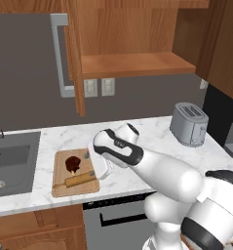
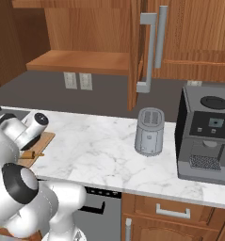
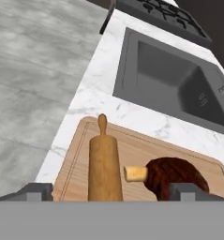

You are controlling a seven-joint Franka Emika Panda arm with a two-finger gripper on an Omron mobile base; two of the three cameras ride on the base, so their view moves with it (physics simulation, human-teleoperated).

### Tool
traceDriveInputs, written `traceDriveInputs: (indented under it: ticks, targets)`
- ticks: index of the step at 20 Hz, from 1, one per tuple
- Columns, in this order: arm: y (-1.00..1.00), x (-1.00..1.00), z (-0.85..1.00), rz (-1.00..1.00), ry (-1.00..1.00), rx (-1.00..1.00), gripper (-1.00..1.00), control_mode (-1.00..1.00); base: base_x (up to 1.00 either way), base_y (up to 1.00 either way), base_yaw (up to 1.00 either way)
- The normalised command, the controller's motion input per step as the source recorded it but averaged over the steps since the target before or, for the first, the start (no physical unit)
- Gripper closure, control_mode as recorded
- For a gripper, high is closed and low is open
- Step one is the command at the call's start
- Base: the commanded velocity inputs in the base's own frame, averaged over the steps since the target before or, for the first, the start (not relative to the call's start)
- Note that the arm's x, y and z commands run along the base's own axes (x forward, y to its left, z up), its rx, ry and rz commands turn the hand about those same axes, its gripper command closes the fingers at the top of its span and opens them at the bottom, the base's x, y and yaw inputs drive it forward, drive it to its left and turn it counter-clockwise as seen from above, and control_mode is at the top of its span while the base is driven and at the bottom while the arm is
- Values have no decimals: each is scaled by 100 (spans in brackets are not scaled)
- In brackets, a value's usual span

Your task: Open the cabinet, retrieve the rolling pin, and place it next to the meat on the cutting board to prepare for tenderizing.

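The light-tan wooden rolling pin (image 3: 104, 166) lay beside the dark brown meat (image 3: 175, 176) on the pale wooden cutting board (image 3: 137, 152); the pincer (image 3: 111, 192) hovered above, released, jaws apart.

Your robot arm (image 1: 162, 171) is big, white and shiny, built from fat round pieces like smooth tubes. Where the pieces join you see dark grey, almost black rings and bands. Near the hand there is a dark band with tiny pale marks on it. In the right base view your arm looks the same: white rounded shells with black caps. Your gripper (image 3: 111, 191) has two small dark grey, blocky fingertips (image 3: 36, 191).
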Motion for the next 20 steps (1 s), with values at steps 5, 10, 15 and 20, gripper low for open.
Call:
traceDriveInputs:
  ticks: [5, 10, 15, 20]
  targets:
    - [-31, -19, 43, -7, 0, 0, -100, -100, 0, 0, 0]
    - [-33, -19, 49, -8, 0, 0, -100, -100, 0, 0, 0]
    - [-30, -18, 54, -11, 0, 0, -100, -100, 0, 0, 0]
    - [-30, -31, 50, -13, 0, 0, -100, -100, 0, 0, 0]
